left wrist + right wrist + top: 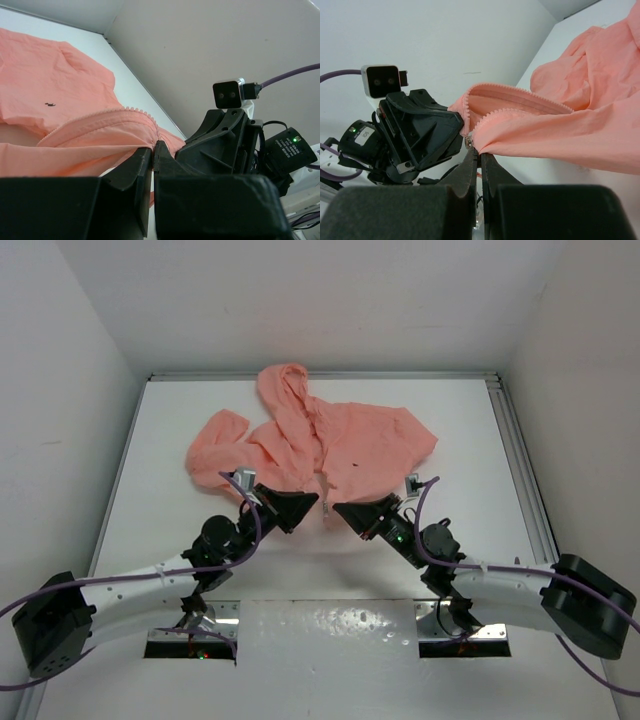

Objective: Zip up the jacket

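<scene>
1. Nearest us, at the 6 o'clock edge of the table [165, 540], the left arm [130, 585] rose from about 7 o'clock and the right arm [500, 585] from about 5 o'clock. A purple cable [252, 530] looped along each.
2. Both arms reached inward and met almost tip to tip just on the 6 o'clock side of the table's middle.
3. The left gripper [314, 502] had its fingers pressed together, and its own camera showed them pinching the bottom edge of the jacket [345, 445] on the 9 o'clock side of the front opening.
4. The right gripper [338, 507] was likewise pressed together. It pinched the fabric of the other front edge, right at the small metal slider [468, 142].
5. Just past the slider the two rows of zipper teeth [520, 97] parted and curved away from each other, so the front lay open above that point.
6. Beyond the grippers the jacket lay spread on the table, from the middle out toward 12 o'clock, crumpled and slightly lifted at the held hem.
7. A small dark mark [357, 462] showed on the panel toward 1 o'clock.
8. One sleeve [215, 445] was bunched out toward 10 o'clock.
9. The hood [283, 382] pointed to about 11 o'clock, close to the far edge.
10. A metal rail [518, 460] ran along the 3 o'clock edge, apart from the cloth.
11. Farthest off, the white wall [320, 300] closed the 12 o'clock side.
</scene>
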Motion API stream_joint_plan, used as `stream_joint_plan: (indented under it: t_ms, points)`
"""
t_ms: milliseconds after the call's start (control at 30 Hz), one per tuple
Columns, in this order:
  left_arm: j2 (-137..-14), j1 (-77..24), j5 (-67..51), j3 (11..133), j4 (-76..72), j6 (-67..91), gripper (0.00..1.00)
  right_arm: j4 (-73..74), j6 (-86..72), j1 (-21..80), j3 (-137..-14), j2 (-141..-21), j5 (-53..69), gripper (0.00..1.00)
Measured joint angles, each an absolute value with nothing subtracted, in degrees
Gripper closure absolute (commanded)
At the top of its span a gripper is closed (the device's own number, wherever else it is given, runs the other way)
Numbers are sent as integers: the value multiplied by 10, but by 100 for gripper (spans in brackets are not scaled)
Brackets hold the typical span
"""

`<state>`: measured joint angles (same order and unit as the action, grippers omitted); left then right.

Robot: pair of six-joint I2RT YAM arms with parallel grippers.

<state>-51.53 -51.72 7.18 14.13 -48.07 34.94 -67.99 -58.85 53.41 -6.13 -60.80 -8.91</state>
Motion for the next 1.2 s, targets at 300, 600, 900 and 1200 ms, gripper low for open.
stream_joint_plan:
  t_ms: [300, 600, 900, 1200]
  points:
    - [-516, -517, 72, 141, -482, 350, 100, -675, -585, 534, -61, -604, -89, 100]
    - [-521, -517, 62, 141, -484, 350, 100, -670, -584, 534, -63, -604, -89, 100]
    - [-521, -517, 62, 137, -487, 350, 100, -667, -580, 534, -66, -595, -89, 100]
    - [-520, -517, 62, 137, -487, 350, 100, -663, -580, 534, -66, -593, -90, 100]
